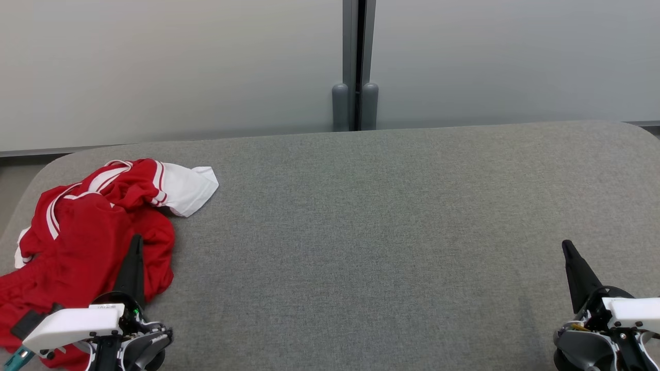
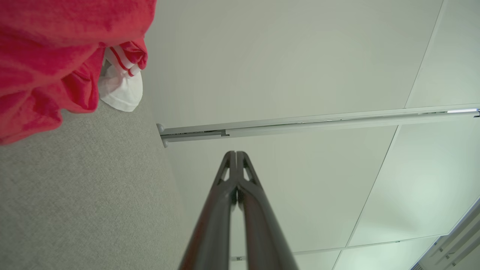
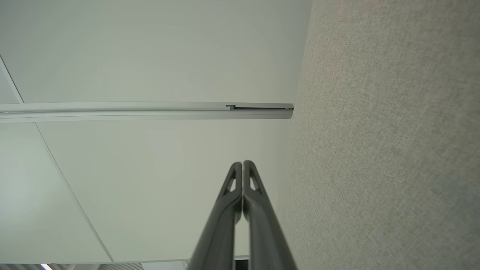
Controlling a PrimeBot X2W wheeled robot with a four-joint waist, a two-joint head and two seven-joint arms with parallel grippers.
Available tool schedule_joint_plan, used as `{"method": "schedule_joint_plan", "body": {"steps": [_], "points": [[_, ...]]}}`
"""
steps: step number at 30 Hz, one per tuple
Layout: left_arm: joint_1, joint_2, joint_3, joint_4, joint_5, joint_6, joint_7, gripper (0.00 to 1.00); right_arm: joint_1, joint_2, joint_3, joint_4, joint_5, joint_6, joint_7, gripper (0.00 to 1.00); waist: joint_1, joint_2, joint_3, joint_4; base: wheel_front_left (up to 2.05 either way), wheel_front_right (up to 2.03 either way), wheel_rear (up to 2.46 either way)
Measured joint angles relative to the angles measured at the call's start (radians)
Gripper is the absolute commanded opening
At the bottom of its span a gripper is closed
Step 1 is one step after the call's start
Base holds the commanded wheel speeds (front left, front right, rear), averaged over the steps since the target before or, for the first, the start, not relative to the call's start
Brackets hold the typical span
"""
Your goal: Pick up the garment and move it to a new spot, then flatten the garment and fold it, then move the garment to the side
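Observation:
The garment (image 1: 87, 232) is a red jersey with white stripes and a white sleeve, lying crumpled at the left end of the grey fabric table (image 1: 371, 232). In the left wrist view its red folds (image 2: 48, 56) fill the upper left corner. My left gripper (image 1: 137, 238) is shut with nothing in it, its tip in front of the garment's right part at the lower left. The same shut fingers (image 2: 236, 153) point past the table's far edge. My right gripper (image 1: 566, 243) rests shut and empty at the lower right, far from the garment; its closed tips (image 3: 242, 163) show in the right wrist view.
Pale frosted wall panels stand behind the table, joined by a dark vertical post (image 1: 356, 67). The table's corners are rounded, and a strip of floor (image 1: 15, 175) shows past its left end.

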Motion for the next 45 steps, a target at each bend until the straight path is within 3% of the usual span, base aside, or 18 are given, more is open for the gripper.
{"method": "schedule_joint_plan", "body": {"steps": [45], "points": [[0.0,0.0,0.0,0.0,0.0,0.0,0.0,0.0,0.0,0.0,0.0,0.0,0.0,0.0,0.0,0.0,0.0,0.0,0.0,0.0,0.0,0.0,0.0]]}}
